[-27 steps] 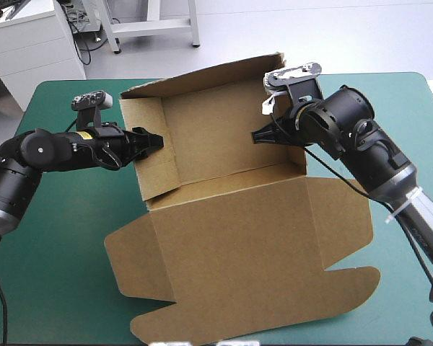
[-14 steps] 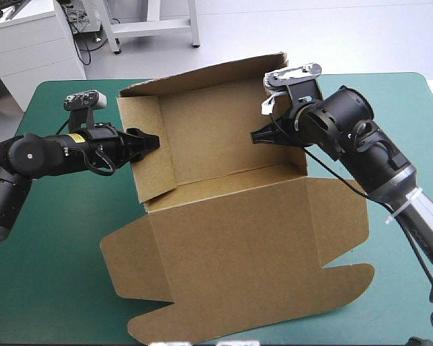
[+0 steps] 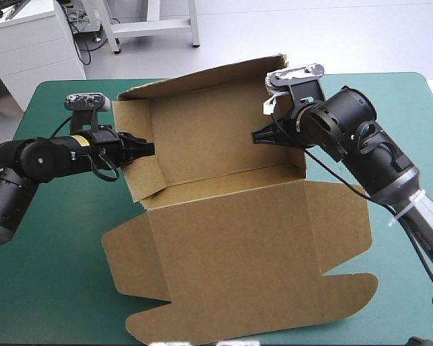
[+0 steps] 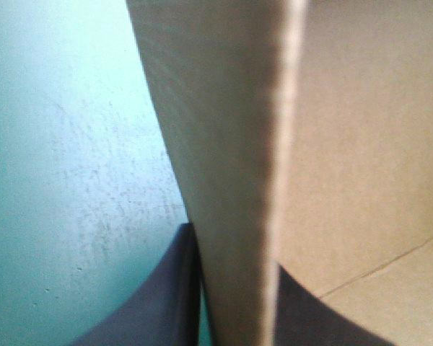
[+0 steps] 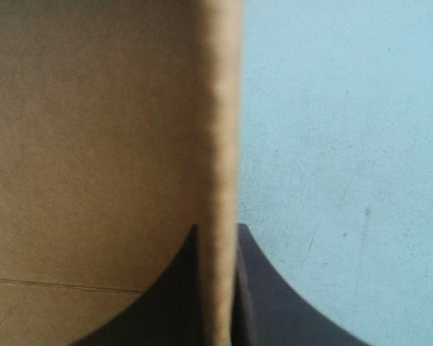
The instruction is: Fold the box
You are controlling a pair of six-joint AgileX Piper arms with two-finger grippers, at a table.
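Two grippers, one wall each, that's basically the whole story right now. The box [image 3: 224,216] is held up mid-table above the teal-green cover [image 3: 50,274]. Its back wall [image 3: 209,130] is up and the big lid panel [image 3: 238,267] is open on the robot's side of it.

The left gripper [image 3: 146,148] is pinched down on the box's left side wall [image 4: 231,144], one black finger on each face. The right gripper [image 3: 257,135] is doing the same on the right side wall [image 5: 216,144]. Neither is nearer; both are already on the board.

What matters for the next move, I'd guess: in both wrist views the board runs edge-on straight out from between the fingers. So the tray's long axis goes gripper to gripper, and each wall would have to swing about its crease at the box floor.

The left wall leans outward from the box, not square yet. The right one looks more upright, though the arm hides a good part of it.

The board is plain brown corrugated stuff: matte, stiff, fuzzy pale cut edge, rounded tabs on the lid's corners. It should hold a fold but buckle if twisted.
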